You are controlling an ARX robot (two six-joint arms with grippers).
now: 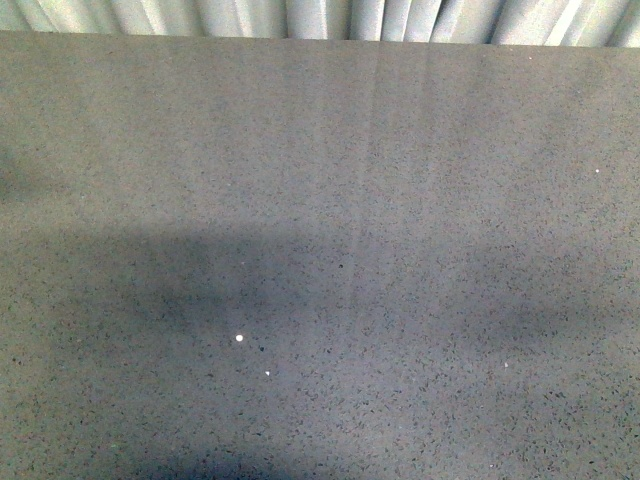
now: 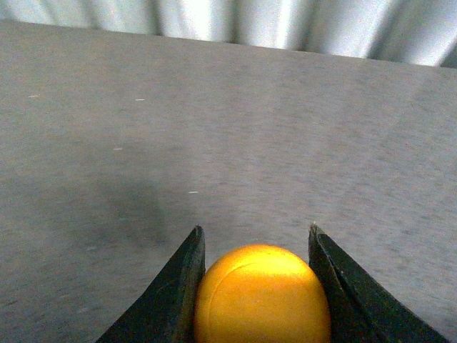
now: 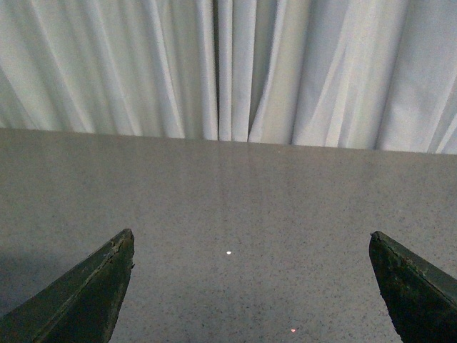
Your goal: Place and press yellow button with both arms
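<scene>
In the left wrist view the yellow button (image 2: 261,296) shows as a round orange-yellow domed cap held between two flat black fingers (image 2: 171,300). My left gripper (image 2: 255,236) is shut on it above the grey table (image 2: 214,128). The button's collar, body and base are hidden. In the right wrist view my right gripper (image 3: 251,239) is open wide and empty, its black fingers (image 3: 86,296) far apart over the bare table. The front view shows neither arm nor the button, only their shadows on the tabletop (image 1: 320,200).
The speckled grey table (image 3: 235,193) runs to a far edge with a white pleated curtain (image 3: 228,64) behind it. The curtain also shows in the front view (image 1: 320,18). A few small bright specks (image 1: 239,338) lie on the tabletop.
</scene>
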